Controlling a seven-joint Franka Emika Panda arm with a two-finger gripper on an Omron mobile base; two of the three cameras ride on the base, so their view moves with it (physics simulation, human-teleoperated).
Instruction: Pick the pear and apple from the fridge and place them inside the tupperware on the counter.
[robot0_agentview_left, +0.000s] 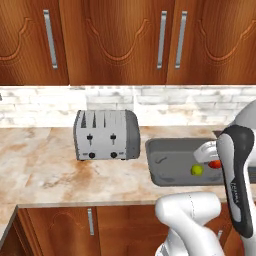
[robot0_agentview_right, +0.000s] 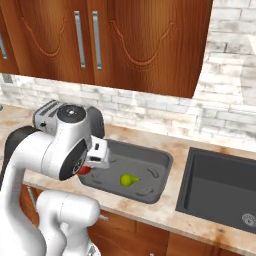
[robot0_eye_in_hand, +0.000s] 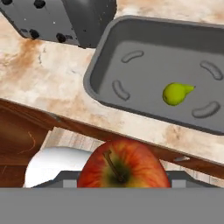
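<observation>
The red apple (robot0_eye_in_hand: 123, 165) is held in my gripper (robot0_agentview_left: 210, 157), which is shut on it; the fruit hides the fingertips in the hand view. The apple (robot0_agentview_left: 215, 164) (robot0_agentview_right: 85, 170) hangs near the front left part of the dark grey tupperware (robot0_agentview_left: 151, 150) (robot0_agentview_right: 168, 165) (robot0_eye_in_hand: 93, 70) on the beige counter (robot0_agentview_left: 50, 165). The yellow-green pear (robot0_agentview_left: 197, 170) (robot0_agentview_right: 129, 179) (robot0_eye_in_hand: 176, 93) lies on its side inside the tupperware. The fridge is out of view.
A silver toaster (robot0_agentview_left: 106, 134) (robot0_eye_in_hand: 65, 17) stands just left of the tupperware. A black sink (robot0_agentview_right: 220, 185) is set into the counter to its right. Brown wall cabinets (robot0_agentview_left: 125, 40) hang above, and the counter's front edge runs close below the hand.
</observation>
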